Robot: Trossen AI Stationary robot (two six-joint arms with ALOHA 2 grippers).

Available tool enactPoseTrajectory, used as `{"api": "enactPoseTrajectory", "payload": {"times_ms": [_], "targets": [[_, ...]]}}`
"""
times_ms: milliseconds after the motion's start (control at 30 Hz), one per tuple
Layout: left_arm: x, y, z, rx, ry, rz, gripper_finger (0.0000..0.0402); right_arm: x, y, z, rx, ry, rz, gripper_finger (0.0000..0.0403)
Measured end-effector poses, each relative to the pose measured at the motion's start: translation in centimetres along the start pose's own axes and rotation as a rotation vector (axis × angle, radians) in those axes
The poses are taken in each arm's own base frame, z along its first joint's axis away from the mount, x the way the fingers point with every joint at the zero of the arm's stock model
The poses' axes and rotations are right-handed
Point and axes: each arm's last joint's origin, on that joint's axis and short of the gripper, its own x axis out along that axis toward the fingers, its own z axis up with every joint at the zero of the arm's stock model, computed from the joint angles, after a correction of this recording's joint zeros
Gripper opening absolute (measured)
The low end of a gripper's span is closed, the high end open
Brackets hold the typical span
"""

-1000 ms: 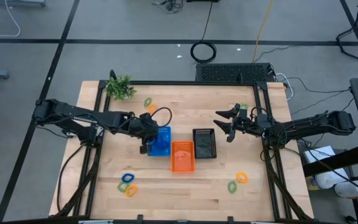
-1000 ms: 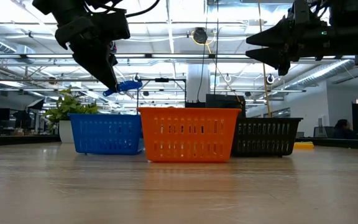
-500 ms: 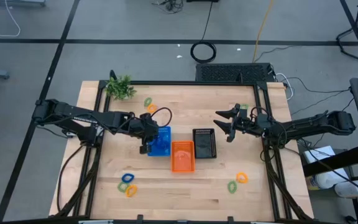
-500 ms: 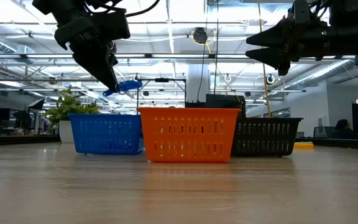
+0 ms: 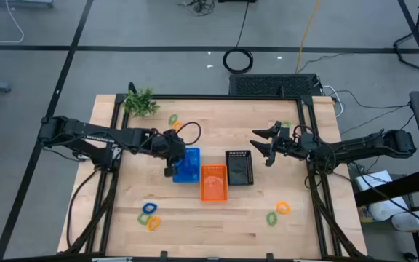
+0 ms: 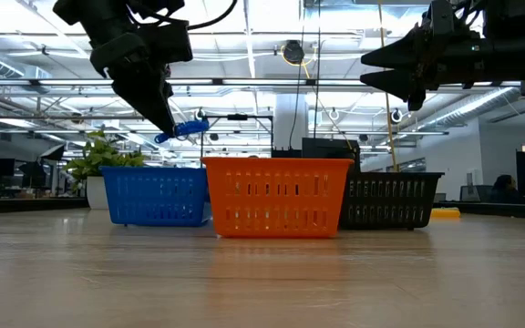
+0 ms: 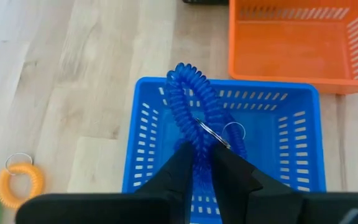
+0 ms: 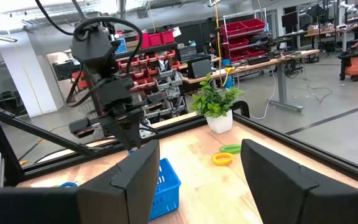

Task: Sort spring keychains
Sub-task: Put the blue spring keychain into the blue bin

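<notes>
My left gripper (image 7: 199, 163) is shut on a blue spring keychain (image 7: 191, 102) and hangs in the air over the blue basket (image 5: 188, 167); the low view shows the gripper (image 6: 167, 126) well above the basket's rim (image 6: 153, 170). Beside the blue basket stand the orange basket (image 5: 213, 182) and the black basket (image 5: 238, 167). More keychains lie flat on the table: green (image 5: 173, 118) and orange (image 5: 177, 126) near the plant, three (image 5: 150, 215) at the near left, two (image 5: 278, 212) at the near right. My right gripper (image 5: 265, 147) waits open, raised, right of the black basket. My left gripper pinches the blue keychain between its two fingers at the end of the coil by the metal ring (image 7: 207, 132). The fingers slant down from above and from the table's left. The loop (image 6: 186, 128) sticks out past the fingertips, lifted clear above the blue basket.
A green plant sprig (image 5: 140, 102) sits at the far left corner. The three baskets stand close together mid-table. Black frame rails (image 5: 217, 97) run along the table's far edge and sides. Bare wood lies between the baskets and the near edge.
My left gripper has drifted slightly toward the table's right, farther over the blue basket, still holding the blue keychain at the same height. The right arm has kept still.
</notes>
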Motion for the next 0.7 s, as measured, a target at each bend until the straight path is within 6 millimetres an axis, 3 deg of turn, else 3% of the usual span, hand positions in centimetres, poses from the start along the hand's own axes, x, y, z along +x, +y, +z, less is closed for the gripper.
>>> {"api": "enactPoseTrajectory", "payload": {"times_ms": [700], "targets": [[0.60,0.16,-0.68,-0.011,0.000,0.003,0.0051,0.00,0.01,0.01,-0.002,-0.001,0.001,0.0212]]}}
